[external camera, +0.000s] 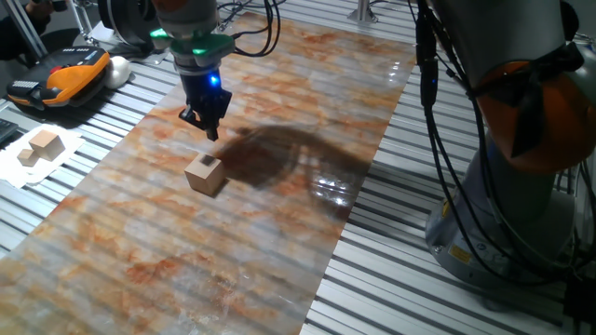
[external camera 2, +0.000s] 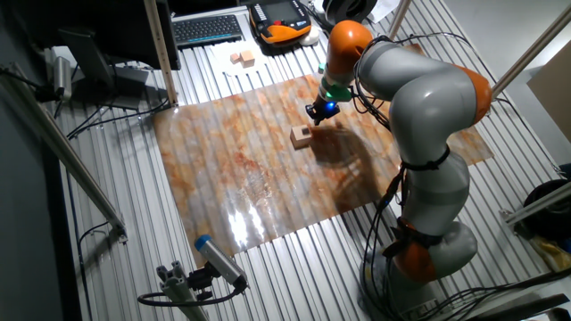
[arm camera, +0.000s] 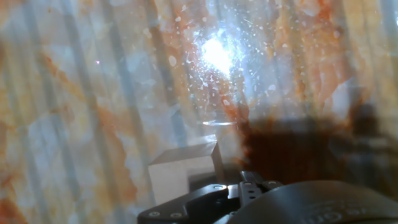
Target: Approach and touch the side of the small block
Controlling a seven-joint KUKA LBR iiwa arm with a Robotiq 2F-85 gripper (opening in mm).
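The light-tan small block (external camera: pixel 205 174) sits on a glossy sheet (external camera: pixel 186 251) marbled rust-orange, grey and white.

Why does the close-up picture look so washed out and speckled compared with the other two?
In the hand view, a bright glare patch on the shiny mat scatters specks and haze, and the small block looks soft and pale. In one fixed view, the image is sharper, with a dark shadow beside the small block. In the other fixed view, glare sits on the mat's near edge.
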